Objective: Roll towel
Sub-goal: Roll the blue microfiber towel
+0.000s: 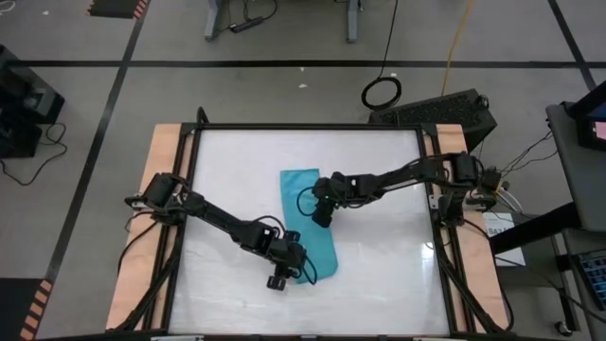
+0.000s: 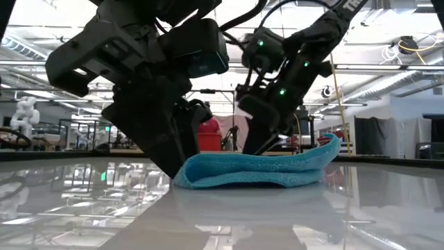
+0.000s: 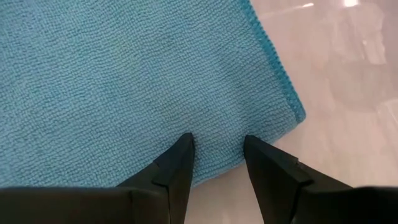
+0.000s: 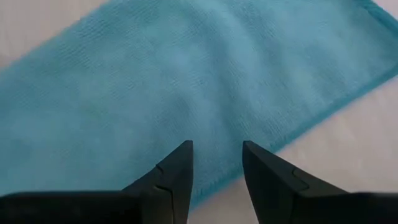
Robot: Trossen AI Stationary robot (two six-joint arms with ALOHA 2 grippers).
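Observation:
The turquoise towel (image 1: 295,189) lies lengthwise on the white table, one short end far and one near. In the low view (image 2: 257,170) its near end looks doubled into a low fold. My left gripper (image 1: 295,270) is open at the towel's near end, its fingertips (image 3: 183,146) down on the cloth beside a corner (image 3: 297,115). My right gripper (image 1: 322,216) is open over the towel's right long edge (image 4: 292,134), about halfway along it. I cannot tell whether it touches the cloth. My left gripper is open, and its two fingertips (image 3: 255,146) stand on the towel's top face close to the near edge (image 3: 217,174), a short way from the corner. The fingers come from above, slanting down. The towel lies on the table and is not lifted.
The table's dark frame (image 1: 194,128) and wooden side strips (image 1: 161,152) bound the white surface. A keyboard (image 1: 445,109) and cables lie beyond the table's right side. The bare table surface (image 1: 379,275) shows to the right of the towel and toward the near edge.

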